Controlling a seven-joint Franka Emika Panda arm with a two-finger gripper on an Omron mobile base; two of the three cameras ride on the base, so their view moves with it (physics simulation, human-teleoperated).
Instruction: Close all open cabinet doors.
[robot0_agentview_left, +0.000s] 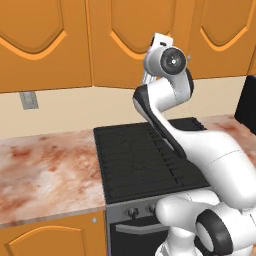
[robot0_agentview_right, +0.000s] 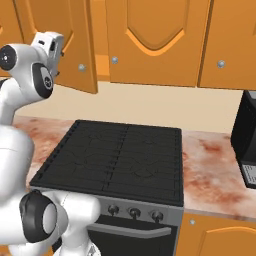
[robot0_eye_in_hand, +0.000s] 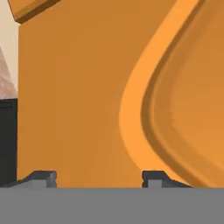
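So we're up close to the one that matters: the tall orange-brown wooden wall-cabinet door with the raised arched panel (robot0_agentview_right: 70, 45) is swung out from the cabinet row above the black gas stove (robot0_agentview_right: 117, 160), hanging ajar at the left of the right base view, its small round silver knob (robot0_agentview_right: 82, 67) near the lower free corner. Its neighbours, like the closed arched wall-cabinet door beside it (robot0_agentview_right: 155, 40), sit flush.

The end effector (robot0_eye_in_hand: 99, 178) is right at the door face (robot0_eye_in_hand: 87, 109) in the hand view, its fingertips (robot0_eye_in_hand: 41, 178) spread wide with nothing between them; whether they're actually touching the wood we can't quite tell from this close.

Handling-wise, we'd guess a rigid slab on side hinges: stiff, not fragile, no give, fairly light to swing but slick on that smooth finish. No real need to grab anything here. A flat push on the broad face, out toward the knob edge and away from the hinge, should give the most leverage; the knob looks small and easy to slip off.

No brands, labels or readable writing anywhere, not on the doors, the stove or the marbled reddish counter (robot0_agentview_left: 45, 170)
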